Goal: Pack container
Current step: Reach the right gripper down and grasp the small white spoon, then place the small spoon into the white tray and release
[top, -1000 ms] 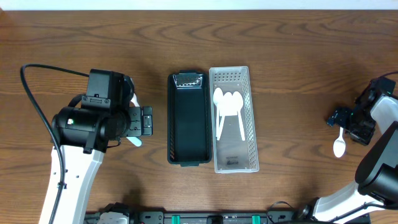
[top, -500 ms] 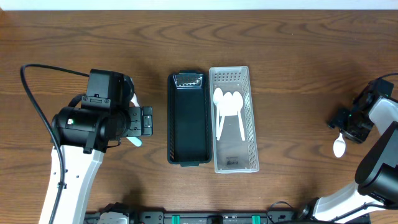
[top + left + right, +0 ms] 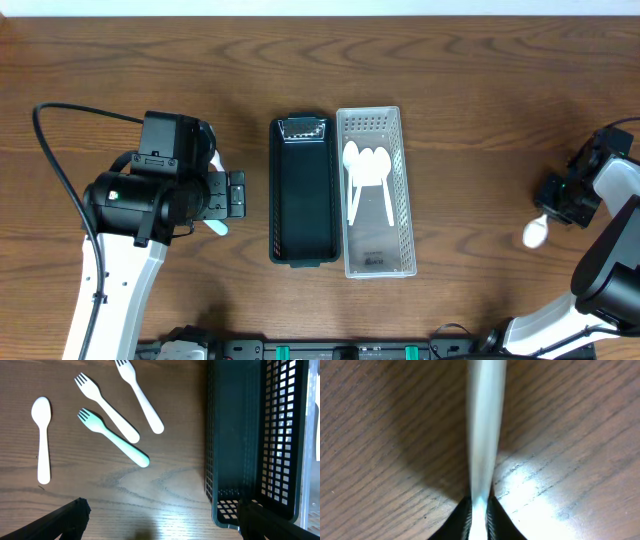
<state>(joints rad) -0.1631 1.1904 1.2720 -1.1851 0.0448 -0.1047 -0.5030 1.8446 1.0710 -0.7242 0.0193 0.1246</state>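
At the far right my right gripper (image 3: 556, 203) is shut on a white spoon (image 3: 535, 234). The right wrist view shows the spoon's handle (image 3: 484, 425) pinched between the fingertips of that gripper (image 3: 479, 515), just over the wood. A black basket (image 3: 304, 190) and a white basket (image 3: 396, 190) stand side by side mid-table; the white one holds three white spoons (image 3: 365, 165). My left gripper (image 3: 165, 525) hangs open left of the black basket (image 3: 235, 435). Below it lie a white spoon (image 3: 42, 440), two white forks (image 3: 105, 407) and a pale green fork (image 3: 115, 437).
The left arm's body (image 3: 150, 195) hides most of the loose cutlery from above; only two pale ends show. A black cable (image 3: 60, 170) loops at the far left.
My right gripper has shut on the white spoon's handle, and the spoon's bowl has shifted a little left and up. The left arm has not moved.
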